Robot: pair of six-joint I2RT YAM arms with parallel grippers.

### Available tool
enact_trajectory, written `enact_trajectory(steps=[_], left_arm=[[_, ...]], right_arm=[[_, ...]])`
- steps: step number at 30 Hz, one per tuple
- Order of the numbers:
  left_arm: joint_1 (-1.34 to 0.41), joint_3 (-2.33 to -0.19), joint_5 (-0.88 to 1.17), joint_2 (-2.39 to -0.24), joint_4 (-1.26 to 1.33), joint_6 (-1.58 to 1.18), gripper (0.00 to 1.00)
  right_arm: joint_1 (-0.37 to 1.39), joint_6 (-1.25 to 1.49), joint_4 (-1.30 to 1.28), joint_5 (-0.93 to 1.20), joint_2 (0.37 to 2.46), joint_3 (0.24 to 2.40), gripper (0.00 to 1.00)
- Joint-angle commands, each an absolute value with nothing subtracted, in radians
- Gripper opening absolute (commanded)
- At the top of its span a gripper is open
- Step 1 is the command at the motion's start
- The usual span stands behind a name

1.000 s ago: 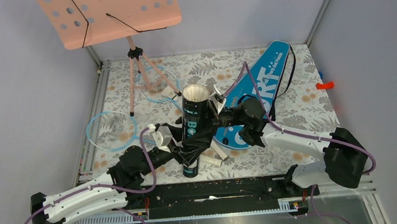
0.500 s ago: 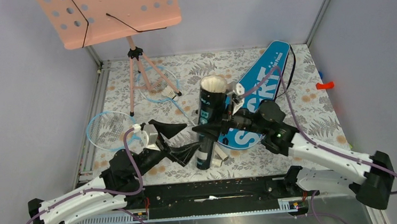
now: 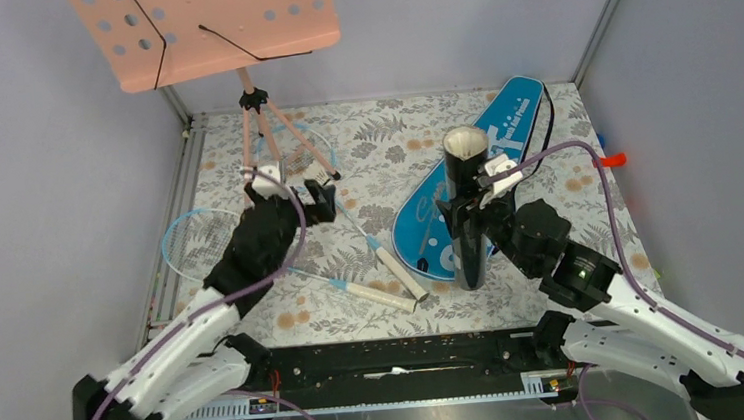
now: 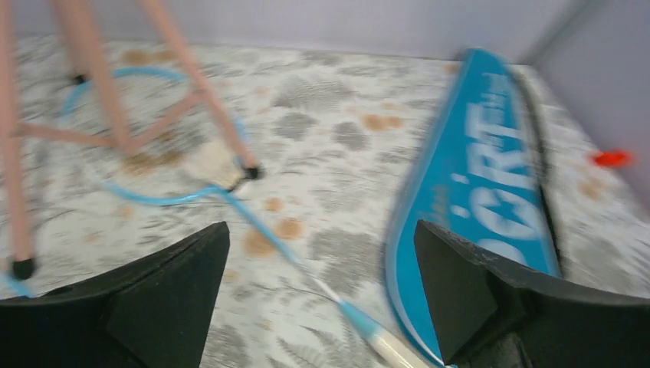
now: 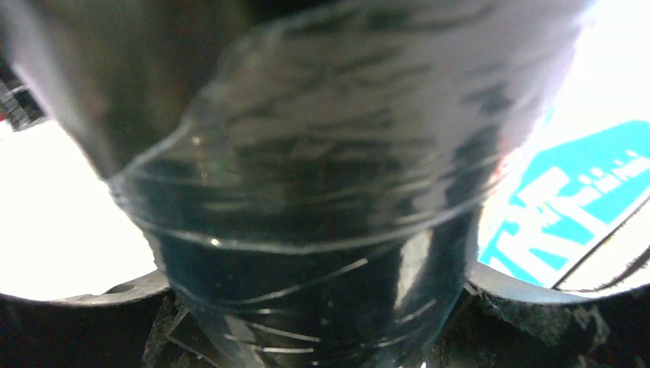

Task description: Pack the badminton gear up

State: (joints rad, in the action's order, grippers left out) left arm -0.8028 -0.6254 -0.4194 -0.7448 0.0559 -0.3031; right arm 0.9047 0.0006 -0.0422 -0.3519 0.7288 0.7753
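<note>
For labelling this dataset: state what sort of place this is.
Likely a robot lab test cell, not a court: plain walls on metal frame posts enclose a floral-covered table, with the left arm and right arm bolted to a rail at its near edge.

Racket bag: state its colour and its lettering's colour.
The racket bag is blue with white lettering, clearest in the left wrist view.
</note>
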Motion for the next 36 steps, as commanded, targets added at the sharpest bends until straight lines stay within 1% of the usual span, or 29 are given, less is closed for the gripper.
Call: enact_trajectory(steps=[1,4,6,11,14,18,23,27,32,36], left_arm=[[-0.501,-0.695,-0.131,-0.975,0.166,-0.334,0.99],[-0.447,-0.685,-0.079,-1.171,0.385,-0.205,0.99],[-0.404,-0.680,-0.027,-1.288,0.526,-0.173,0.99],[-0.256,-0.748,0.161,-1.526,0.731,-0.334,0.99],[-0.205,-0.767,0.261,-1.634,0.866,-0.419,0.99],[-0.184,-0.780,0.290,-1.712,0.949,-0.427,0.99],[-0.175,-0.801,0.343,-1.772,0.953,-0.392,0.99],[-0.161,-0.830,0.337,-1.803,0.935,-0.415,0.99],[-0.159,-0.908,0.235,-1.813,0.763,-0.409,0.99],[-0.160,-0.960,0.280,-1.830,0.671,-0.383,0.99]], right_arm=[[0.875,-0.037,-0.074,-0.511,0.660,0.777,0.41],[0.860,-0.041,-0.085,-0.506,0.650,0.766,0.41],[0.853,-0.045,-0.097,-0.502,0.650,0.772,0.41],[0.835,-0.046,-0.107,-0.482,0.646,0.771,0.40],[0.830,-0.049,-0.106,-0.466,0.646,0.770,0.40],[0.826,-0.059,-0.108,-0.438,0.639,0.770,0.40],[0.825,-0.073,-0.108,-0.406,0.630,0.766,0.40],[0.825,-0.077,-0.108,-0.383,0.630,0.769,0.40],[0.825,-0.085,-0.108,-0.362,0.629,0.769,0.40],[0.825,-0.098,-0.110,-0.348,0.621,0.767,0.41]])
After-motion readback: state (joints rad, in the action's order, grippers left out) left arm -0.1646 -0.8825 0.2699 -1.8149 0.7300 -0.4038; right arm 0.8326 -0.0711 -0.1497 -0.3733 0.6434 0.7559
